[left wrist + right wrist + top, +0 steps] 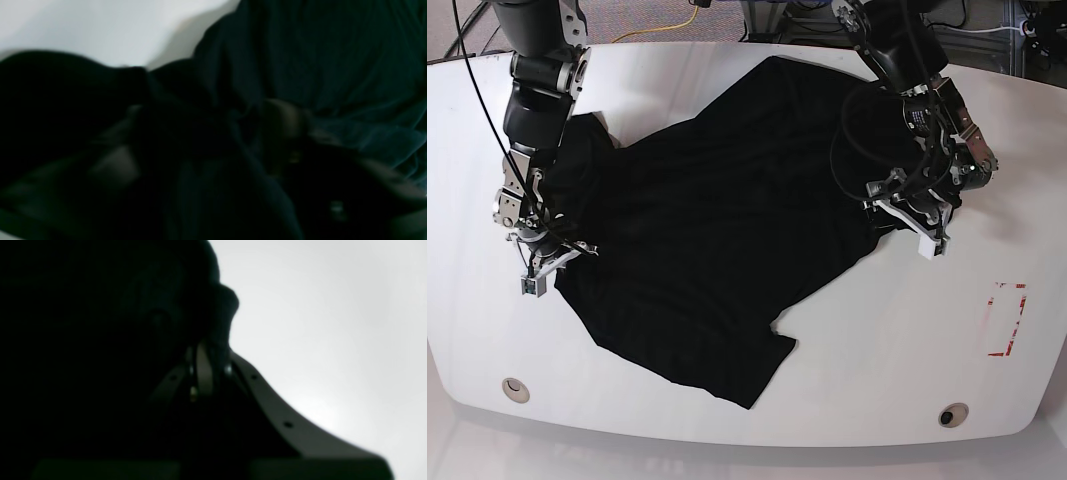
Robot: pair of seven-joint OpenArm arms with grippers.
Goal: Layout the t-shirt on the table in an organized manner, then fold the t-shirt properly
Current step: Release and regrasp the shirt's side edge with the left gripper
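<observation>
the right gripper (555,262) is clamped tight on the edge of the black t-shirt (717,210), which spreads away from it over the white table (727,60). the left gripper (889,208) is above the table at the cloth's far edge; its jaws are just over half open and closing.

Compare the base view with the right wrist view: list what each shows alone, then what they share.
Base only: the whole t-shirt spread crookedly, the left gripper at its edge, the red tape outline, two grommet holes.
Right wrist only: the right gripper close up, shut on dark cloth.
Both: black shirt, white table, right gripper.
</observation>
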